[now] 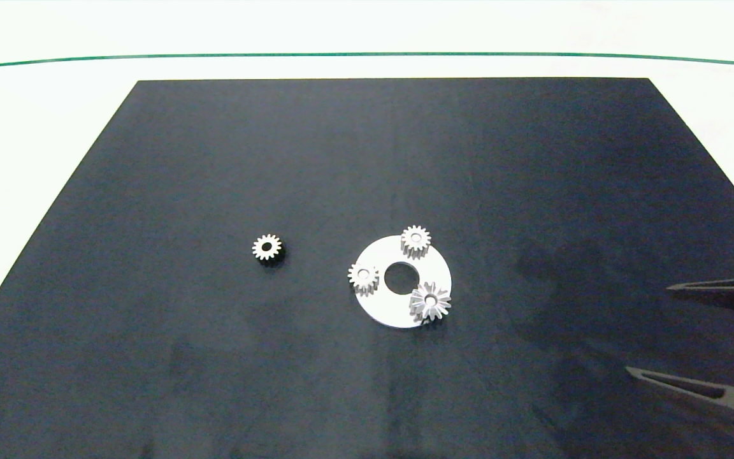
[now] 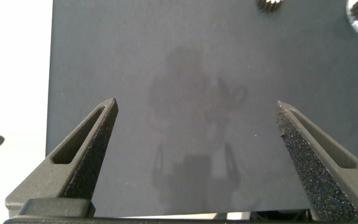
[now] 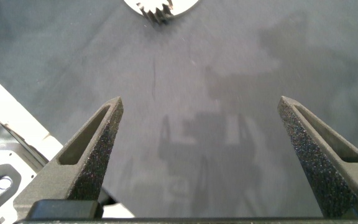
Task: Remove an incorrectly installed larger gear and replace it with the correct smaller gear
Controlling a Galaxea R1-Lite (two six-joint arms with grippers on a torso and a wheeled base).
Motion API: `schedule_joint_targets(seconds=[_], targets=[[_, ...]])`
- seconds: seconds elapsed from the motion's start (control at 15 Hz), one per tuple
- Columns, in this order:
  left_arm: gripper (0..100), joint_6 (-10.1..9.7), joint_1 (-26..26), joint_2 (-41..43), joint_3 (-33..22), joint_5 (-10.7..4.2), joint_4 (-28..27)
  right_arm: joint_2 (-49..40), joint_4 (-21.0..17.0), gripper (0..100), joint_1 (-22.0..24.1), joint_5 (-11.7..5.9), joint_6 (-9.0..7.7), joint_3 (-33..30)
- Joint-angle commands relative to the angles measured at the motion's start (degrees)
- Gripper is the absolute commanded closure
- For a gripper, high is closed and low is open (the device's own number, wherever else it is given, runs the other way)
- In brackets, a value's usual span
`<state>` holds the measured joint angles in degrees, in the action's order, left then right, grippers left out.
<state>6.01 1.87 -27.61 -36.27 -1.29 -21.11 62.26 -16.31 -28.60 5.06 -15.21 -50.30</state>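
1. My right gripper [image 1: 647, 331] hangs over the black mat [image 1: 367, 159] near its right edge; its two fingers stand wide apart with nothing between them.
2. The larger gear [image 1: 431, 301] lies well ahead of those fingertips, toward the mat's middle; it sits on the rim of the white disc [image 1: 380, 255], on the side of the disc nearest my right gripper.
3. In my right wrist view only the disc's near edge and the larger gear's teeth [image 3: 156, 10] show, far beyond the open fingers.
4. Two small gears [image 1: 415, 241] sit on the same disc, on its sides farther from my right gripper.
5. The smaller gear [image 1: 267, 247] lies alone on the mat, beyond the disc from my right gripper and well apart from it.
6. My left gripper [image 2: 197, 109] waits at the mat's near left corner, fingers spread wide and holding nothing; the smaller gear [image 2: 270, 5] sits far ahead of it.
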Motion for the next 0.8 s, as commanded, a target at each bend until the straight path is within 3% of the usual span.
schedule_joint_targets(seconds=[0.07, 0.27, 0.47, 0.67, 0.8], targets=[[0, 0.05, 0.1, -1.9, -0.3, -0.03, -0.1, 12.0, -0.2, 0, -2.9, 0.04, -3.07, -6.9], [0, 0.05, 0.1, -2.0, -0.3, -0.03, 0.5, 17.9, -0.1, 0, -5.6, 0.04, -3.33, -9.7], [0, 0.05, 0.3, -2.1, -0.3, -0.03, 0.5, 23.3, -0.3, 0, -6.5, -0.4, -6.32, -12.5], [0, -0.03, 0.3, -2.0, 0.1, -0.03, 0.5, 28.2, -1.0, 0, -7.2, -0.58, -7.46, -16.1], [0, -0.03, 0.3, -2.0, 0.1, -0.03, 0.5, 30.7, -1.2, 0, -7.2, -2.16, -9.92, -18.0]])
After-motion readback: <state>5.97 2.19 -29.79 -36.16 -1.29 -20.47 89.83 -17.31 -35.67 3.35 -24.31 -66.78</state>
